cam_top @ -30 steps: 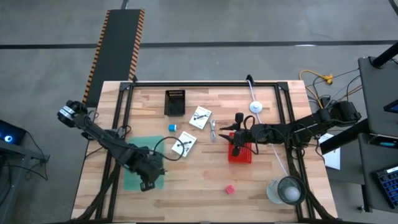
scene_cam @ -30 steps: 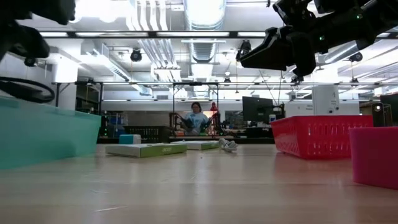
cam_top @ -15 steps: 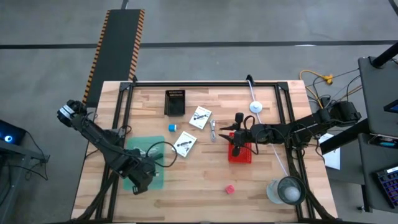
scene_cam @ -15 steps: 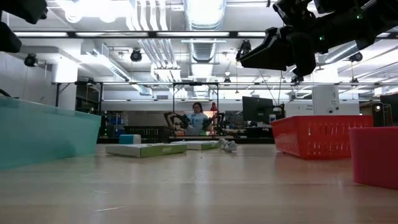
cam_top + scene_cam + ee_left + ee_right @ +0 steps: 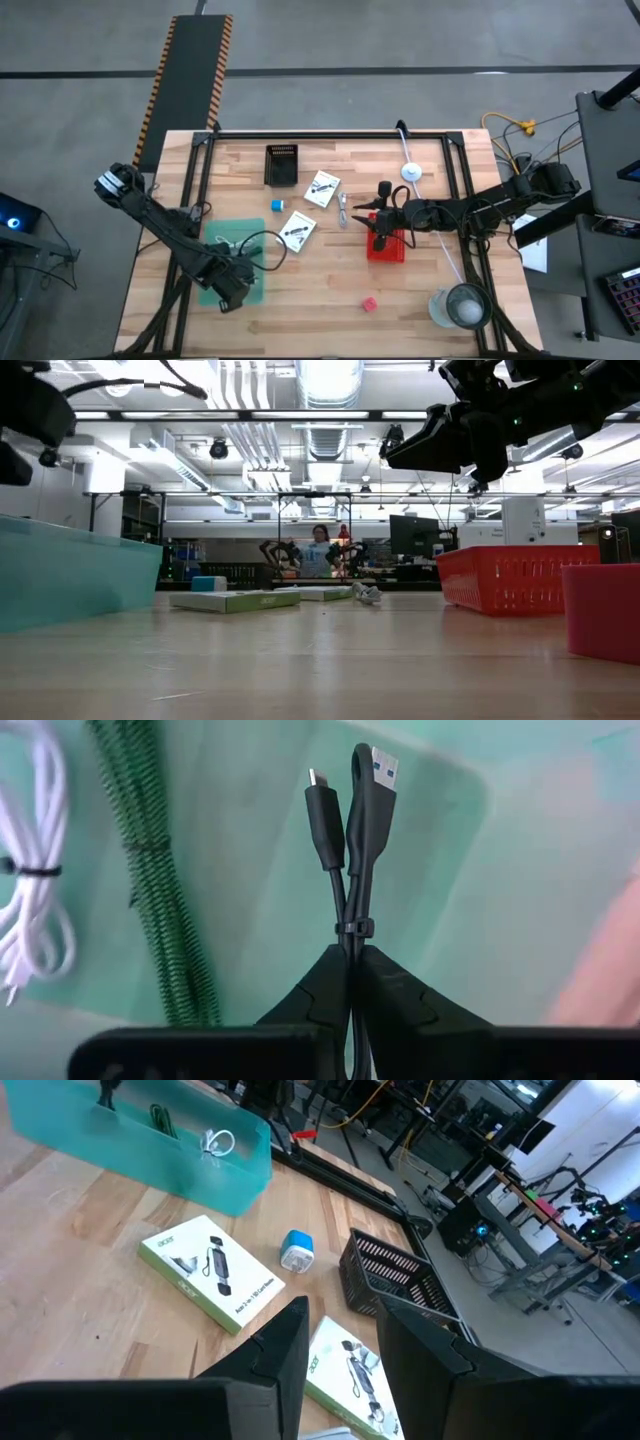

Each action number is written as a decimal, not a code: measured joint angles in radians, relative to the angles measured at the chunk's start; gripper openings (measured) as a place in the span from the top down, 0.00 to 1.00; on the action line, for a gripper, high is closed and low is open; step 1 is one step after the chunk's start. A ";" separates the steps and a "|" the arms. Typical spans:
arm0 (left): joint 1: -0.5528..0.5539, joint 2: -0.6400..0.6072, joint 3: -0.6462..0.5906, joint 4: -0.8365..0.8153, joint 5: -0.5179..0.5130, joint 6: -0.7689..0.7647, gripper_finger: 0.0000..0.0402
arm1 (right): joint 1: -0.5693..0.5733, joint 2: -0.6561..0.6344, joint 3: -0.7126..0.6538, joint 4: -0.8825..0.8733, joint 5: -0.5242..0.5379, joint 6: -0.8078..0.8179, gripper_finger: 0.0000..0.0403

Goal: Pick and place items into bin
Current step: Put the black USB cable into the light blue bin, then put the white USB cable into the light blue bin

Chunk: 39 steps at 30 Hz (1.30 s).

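Observation:
My left gripper point(image 5: 228, 290) hangs over the teal bin point(image 5: 232, 262), shut on a black cable point(image 5: 352, 870). A green bundled cable point(image 5: 150, 870) and a white cable point(image 5: 35, 910) lie on the bin's floor. My right gripper point(image 5: 380, 232) is open and waits above the red basket point(image 5: 386, 247). Flat on the table lie two white packets point(image 5: 323, 188) point(image 5: 296, 230), a blue cube point(image 5: 276, 205), a red cube point(image 5: 369, 303) and a small pale cable piece point(image 5: 343, 208). My left gripper pinches the folded black cable between its two fingers, just behind the small tie point(image 5: 352, 928). Both plug ends point(image 5: 372, 770) stick out past the fingertips, in line with the fingers. The fingers point down into the bin, and the plugs show clear above its floor.
A black mesh basket point(image 5: 282, 165) stands near the far edge. A round clear container point(image 5: 462, 305) sits at the near right corner. A white cord point(image 5: 430, 215) runs across the table's right side. Bare wood lies between the teal bin and the red cube.
My left gripper has shifted a little toward the table's left edge over the teal bin, still shut on the black cable. In the low view the cable loop has left the picture's left side.

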 joint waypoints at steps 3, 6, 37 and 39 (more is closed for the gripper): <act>0.000 0.000 -0.024 -0.006 0.000 -0.049 0.92 | 0.000 0.000 0.000 0.000 0.000 0.000 0.73; 0.001 0.000 -0.035 -0.004 -0.002 -0.094 0.87 | 0.000 0.000 0.000 0.001 0.000 0.000 0.73; 0.032 -0.096 -0.038 0.188 -0.789 0.372 0.70 | 0.000 0.000 0.009 0.005 0.000 0.003 0.73; 0.040 -0.099 -0.040 0.186 -0.841 0.402 0.70 | 0.000 0.000 0.009 0.005 0.000 0.003 0.73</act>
